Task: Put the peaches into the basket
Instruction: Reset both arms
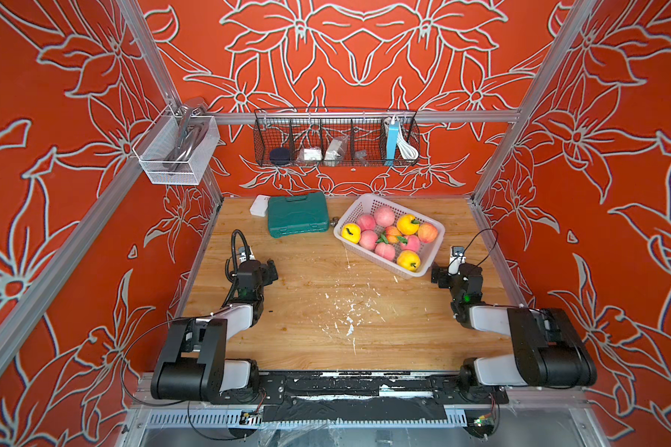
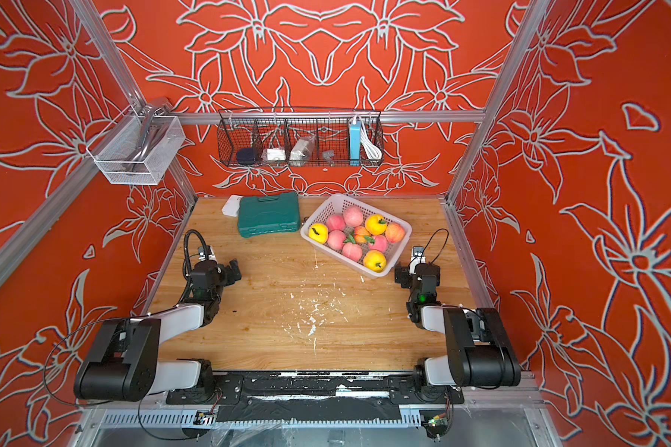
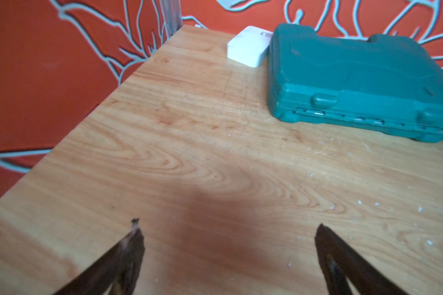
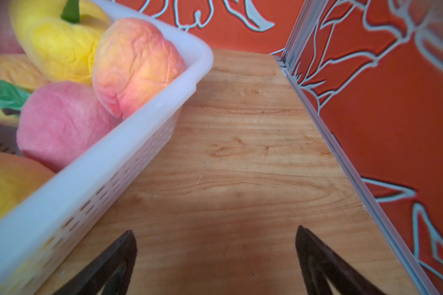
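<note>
- Left arm [image 1: 210, 340]: folded. Upper link lies low at the near edge, forearm reaches forward, wrist is over the left side of the worktop [image 1: 326, 329].
- Left pincer [image 3: 228, 226]: tips wide apart, nothing between them, only bare wood under them. It hangs low, tilted down and aimed at the far left part of the worktop.
- Ahead of it, well apart: a green case [image 3: 356, 76] lying flat and shut, with a white box [image 3: 250, 46] touching its far-left corner.
- Right arm [image 1: 527, 340]: mirror pose. Elbow is back by the near right corner, forearm forward, wrist by the right edge.
- Right pincer [image 4: 215, 229]: tips wide apart and empty, over bare wood. It is aimed at the far wall, along the strip between the basket and the right wall frame.
- Basket [image 4: 128, 143]: on the far right of the worktop, turned at an angle, its near corner just beside the right pincer. Not touching, as far as the wrist view shows.
- Peaches [image 1: 384, 216]: ten counted in both top views, all in the basket. Pink, yellow and blushed ones are packed together, some with green leaves.
- Worktop middle: scattered white flecks.
</note>
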